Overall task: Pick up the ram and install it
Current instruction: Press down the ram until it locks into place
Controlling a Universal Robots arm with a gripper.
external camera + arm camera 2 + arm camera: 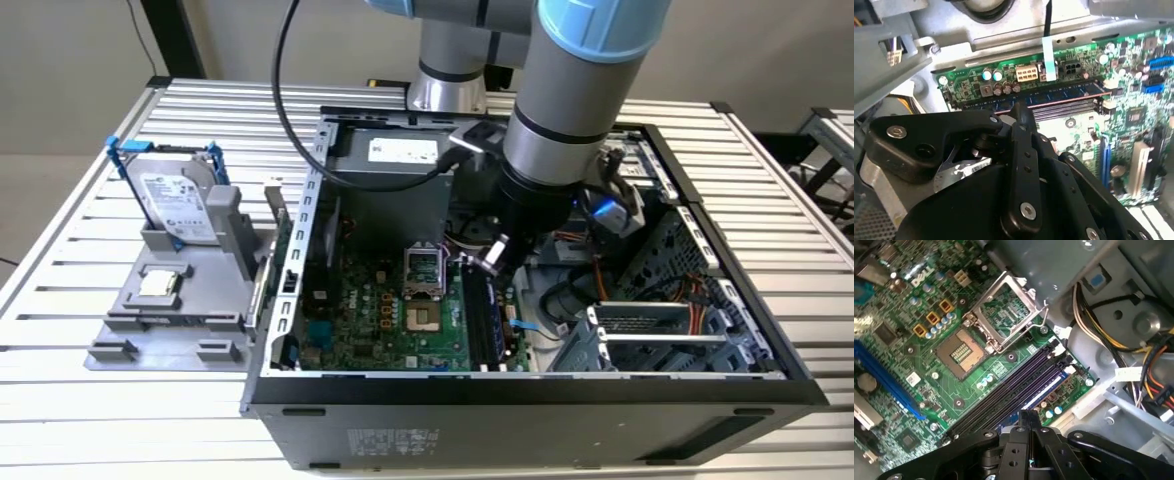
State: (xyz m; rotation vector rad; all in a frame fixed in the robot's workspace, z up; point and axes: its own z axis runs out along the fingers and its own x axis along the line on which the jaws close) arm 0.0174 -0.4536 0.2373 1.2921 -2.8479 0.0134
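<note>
Green motherboard (400,315) lies inside the open computer case (534,400) on the table (80,300). The gripper (1025,416) (its fingers pressed together) hovers just above the ram (1054,95), which sits in a memory slot.

Open computer case (534,385) on slatted table (80,270), claw (497,250) down inside it above the memory slots (1014,390), processor socket (422,268) to the claw's exterior-view left, parts holder (174,300) with hard drive (174,195) farther left outside the case, ram (1054,96) apparently seated in a slot just beyond the fingertips.
</note>
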